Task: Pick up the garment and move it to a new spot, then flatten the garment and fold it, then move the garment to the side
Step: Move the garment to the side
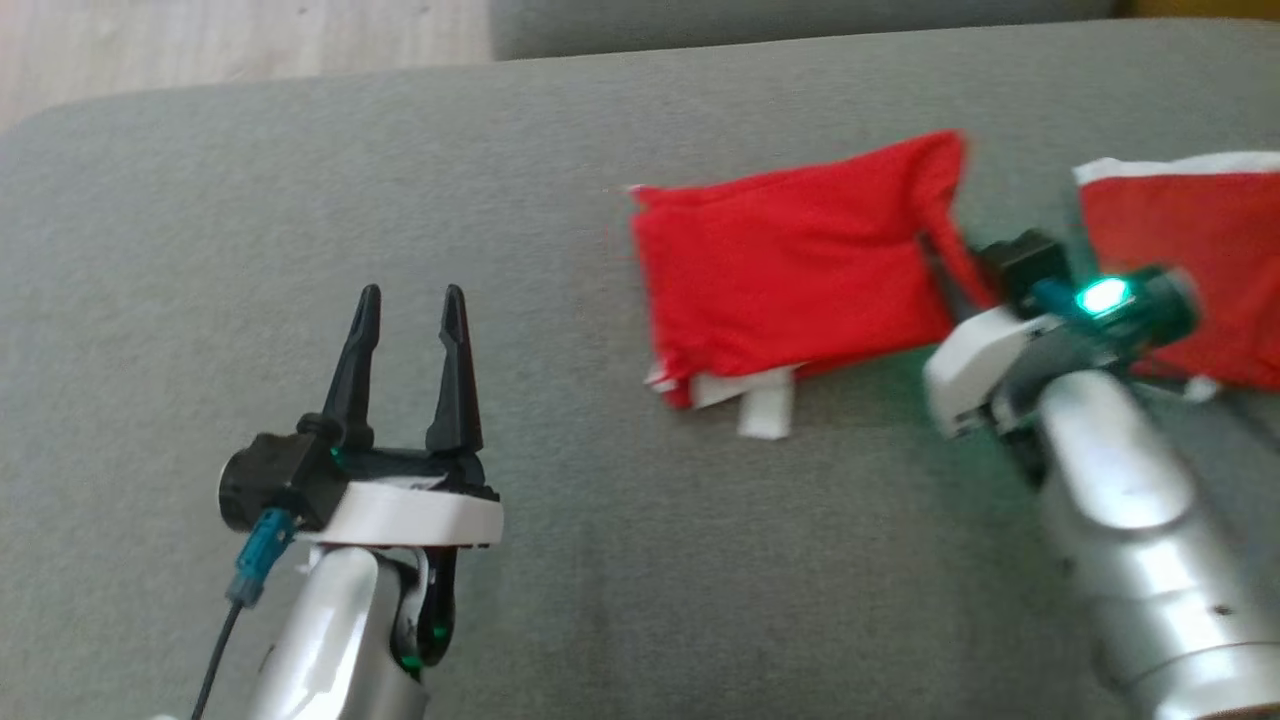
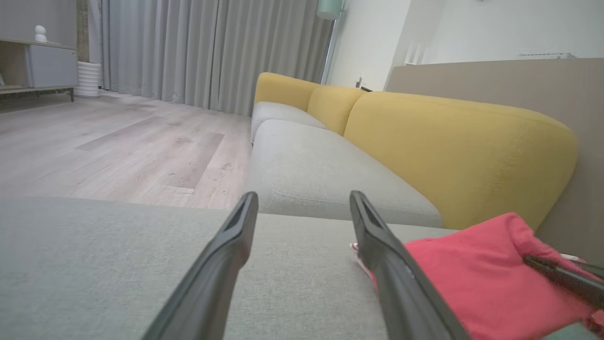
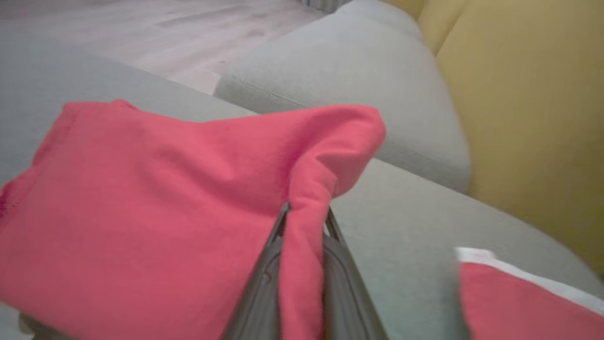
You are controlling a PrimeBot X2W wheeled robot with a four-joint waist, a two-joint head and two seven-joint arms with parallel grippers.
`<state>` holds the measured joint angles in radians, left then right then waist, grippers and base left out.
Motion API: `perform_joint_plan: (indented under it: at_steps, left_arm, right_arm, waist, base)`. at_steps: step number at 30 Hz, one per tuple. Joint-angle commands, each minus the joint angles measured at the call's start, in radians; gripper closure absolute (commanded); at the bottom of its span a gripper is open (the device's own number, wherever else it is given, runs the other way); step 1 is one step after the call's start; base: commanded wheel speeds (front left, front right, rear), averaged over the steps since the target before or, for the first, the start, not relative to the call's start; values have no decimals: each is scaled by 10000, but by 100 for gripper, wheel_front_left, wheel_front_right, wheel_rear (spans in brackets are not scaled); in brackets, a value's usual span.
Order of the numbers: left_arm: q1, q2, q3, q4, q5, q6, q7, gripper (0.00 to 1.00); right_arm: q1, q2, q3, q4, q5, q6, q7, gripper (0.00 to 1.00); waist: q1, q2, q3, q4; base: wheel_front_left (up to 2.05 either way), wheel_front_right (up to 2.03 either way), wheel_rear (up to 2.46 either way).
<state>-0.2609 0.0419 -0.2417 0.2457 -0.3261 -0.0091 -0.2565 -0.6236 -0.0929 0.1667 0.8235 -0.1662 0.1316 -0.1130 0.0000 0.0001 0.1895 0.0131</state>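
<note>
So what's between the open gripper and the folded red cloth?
Nothing but bare grey cushion between the left gripper and the folded red garment, in the head view.

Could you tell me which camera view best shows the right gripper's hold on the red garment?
The right wrist view: the right gripper pinches a raised fold of the red garment up close. The head view shows it blurred; the left wrist view catches one dark finger.

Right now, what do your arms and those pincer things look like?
Each arm is a silvery metal tube ending in a white wrist block with a black housing. The left arm carries a teal plug with a thin black cable; the right arm shows a glowing green light. Both sets of jaws are two long, dark, tapering prongs.
</note>
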Motion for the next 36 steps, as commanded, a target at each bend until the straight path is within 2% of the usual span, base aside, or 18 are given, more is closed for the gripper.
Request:
perform_joint_plan:
  at_steps: [1, 11, 18, 25, 31, 32, 33, 36]
  left_arm:
    - [-169, 83, 192, -387, 27, 22, -53, 0]
    - [-361, 83, 210, -407, 176, 9, -53, 0]
    - [-674, 83, 129, -307, 148, -98, -53, 0]
    - [-837, 83, 175, -258, 132, -138, -53, 0]
    - [-868, 83, 260, -192, 163, -192, -53, 0]
    - [-878, 83, 312, -153, 168, -208, -53, 0]
    - [-883, 83, 337, -136, 175, -210, -53, 0]
    - [-865, 83, 413, -92, 212, -224, -53, 0]
  right_arm:
    - [-159, -422, 114, -679, -205, -9, 103, 100]
    - [1, -3169, 152, -3030, 332, -9, 1455, 100]
    - [220, -4891, -193, -3377, 573, -9, 2409, 100]
    - [551, -5765, -903, -3121, 584, -9, 2938, 100]
    - [757, -5761, -1612, -2812, 266, -9, 2980, 100]
    - [802, -5676, -1829, -2736, 81, -9, 2870, 61]
    - [809, -5607, -1964, -2714, -12, -9, 2806, 0]
    - [827, -5377, -2010, -2749, -185, -9, 2648, 0]
  waist:
    - [0, -1, -62, -323]
    - [0, -1, 383, -947]
    - [0, -1, 829, -847]
    - [0, -1, 1110, -631]
    - [0, -1, 1153, -564]
    - [0, -1, 1118, -563]
    - [0, -1, 1086, -568]
    - [0, -1, 943, -603]
  base:
    - [0, 0, 0]
    - [0, 0, 0]
    - [0, 0, 0]
    - [0, 0, 0]
    - [0, 0, 0]
    - [0, 0, 0]
    - [0, 0, 0]
    - [0, 0, 0]
